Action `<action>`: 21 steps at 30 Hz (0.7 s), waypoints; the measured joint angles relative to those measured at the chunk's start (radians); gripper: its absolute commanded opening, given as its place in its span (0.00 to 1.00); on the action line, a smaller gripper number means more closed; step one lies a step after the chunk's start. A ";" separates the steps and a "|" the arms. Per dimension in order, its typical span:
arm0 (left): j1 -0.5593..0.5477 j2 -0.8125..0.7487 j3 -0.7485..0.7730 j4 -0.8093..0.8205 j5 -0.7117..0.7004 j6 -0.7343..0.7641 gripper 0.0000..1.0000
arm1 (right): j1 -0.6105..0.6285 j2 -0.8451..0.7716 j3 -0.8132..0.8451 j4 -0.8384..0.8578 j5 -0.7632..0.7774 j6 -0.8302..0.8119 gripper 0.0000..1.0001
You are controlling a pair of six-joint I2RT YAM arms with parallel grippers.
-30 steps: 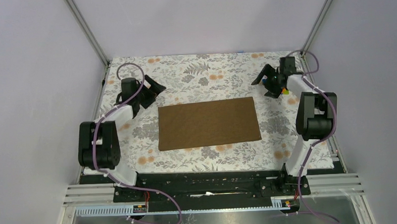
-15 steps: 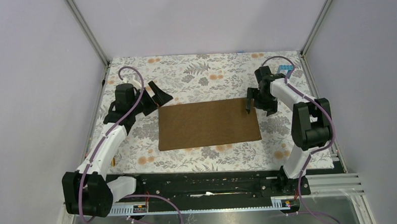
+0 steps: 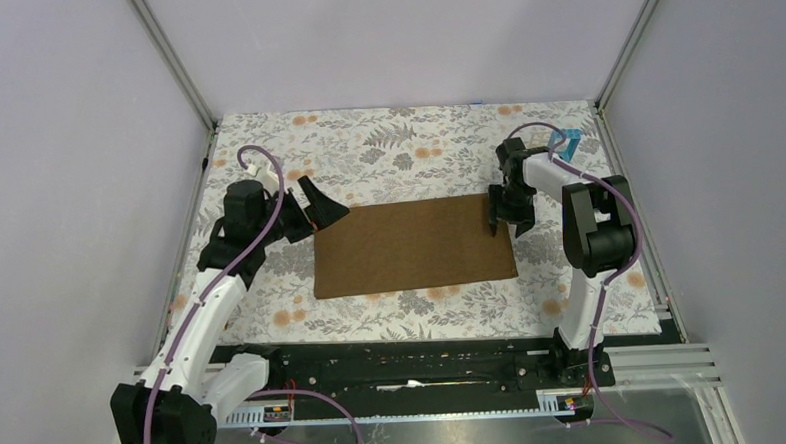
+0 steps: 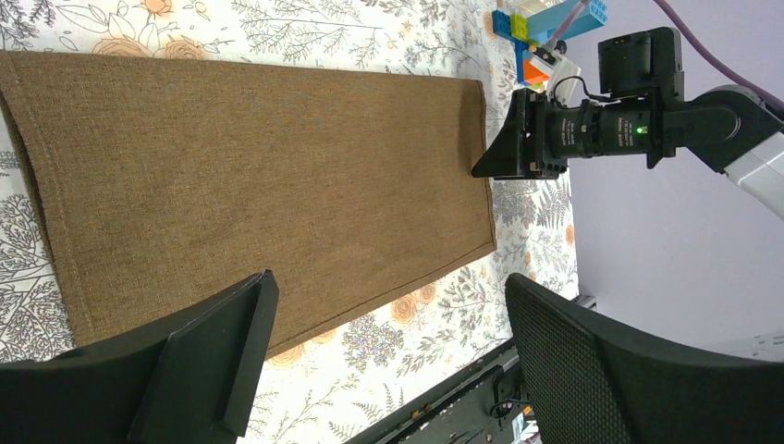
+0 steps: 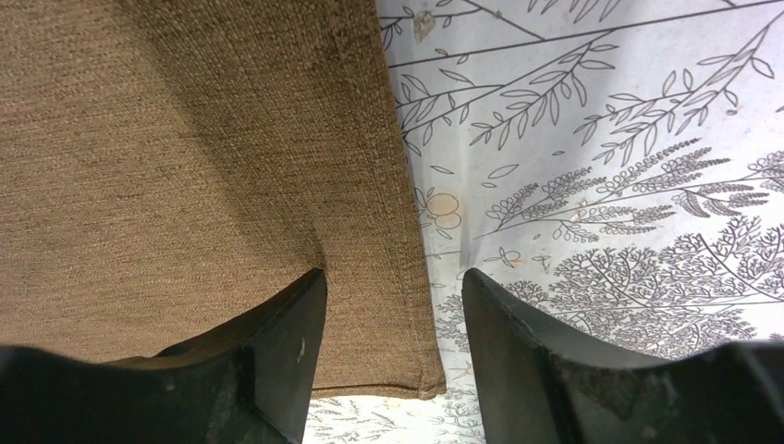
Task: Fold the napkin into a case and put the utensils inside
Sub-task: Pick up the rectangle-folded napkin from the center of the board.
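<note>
Straddling the napkin edge, right gripper (jaws apart) presses it down.

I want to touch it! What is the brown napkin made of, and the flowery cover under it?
The napkin looks like coarse woven cloth, matte: the right wrist view shows a criss-cross thread grain and what seems a hemmed edge. The cover looks smooth and printed, with thin drawn leaves and no visible weave; fine fabric or coated sheet, I cannot tell.

brown napkin lies flat, a wide rectangle, on the floral covering
</note>
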 measured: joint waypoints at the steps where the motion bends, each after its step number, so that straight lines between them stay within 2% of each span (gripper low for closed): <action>1: 0.000 -0.004 0.000 -0.002 0.000 0.001 0.99 | 0.000 0.001 0.000 0.001 -0.003 0.000 0.60; 7: 0.000 -0.001 0.000 -0.019 0.005 0.009 0.99 | 0.000 0.011 -0.006 0.020 -0.006 0.001 0.58; 11: 0.000 0.006 0.000 -0.021 0.018 0.009 0.99 | 0.004 0.005 -0.017 0.030 0.012 0.010 0.52; 16: 0.000 0.025 0.014 -0.024 0.033 0.010 0.99 | 0.016 -0.012 -0.043 0.060 0.038 0.021 0.36; 21: 0.000 0.054 0.054 -0.023 0.045 0.014 0.99 | 0.021 -0.021 -0.056 0.079 0.040 0.019 0.15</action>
